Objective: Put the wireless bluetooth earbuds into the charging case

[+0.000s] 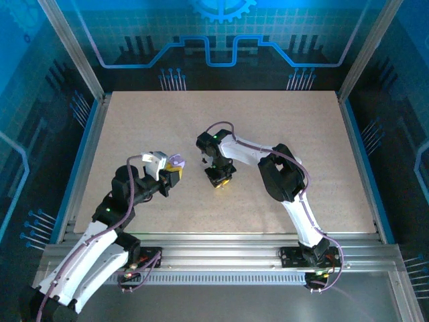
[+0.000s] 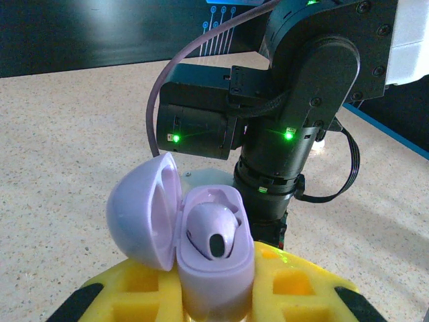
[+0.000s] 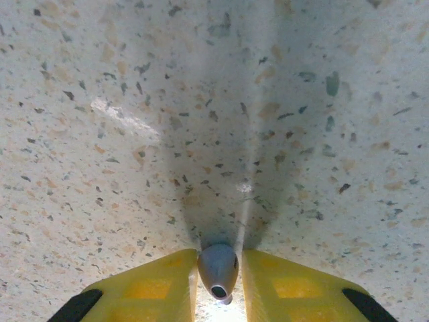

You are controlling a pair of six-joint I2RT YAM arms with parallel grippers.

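Lavender shows at your left gripper (image 1: 173, 168) in the top view: it is clamped on the charging case (image 1: 177, 160). Your right gripper (image 1: 220, 180) sits well apart to its right, pointed down at the table (image 1: 281, 121).

From the left wrist, the case stands open just above the yellow fingers (image 2: 295, 282), lid tipped left, with one seated earbud (image 2: 213, 231) in its socket.

From the right wrist, that gripper is closing on a second earbud (image 3: 218, 267), not yet pinched between its tips just over the table.

I judge you half done: two earbuds, one case, one bud left to insert.
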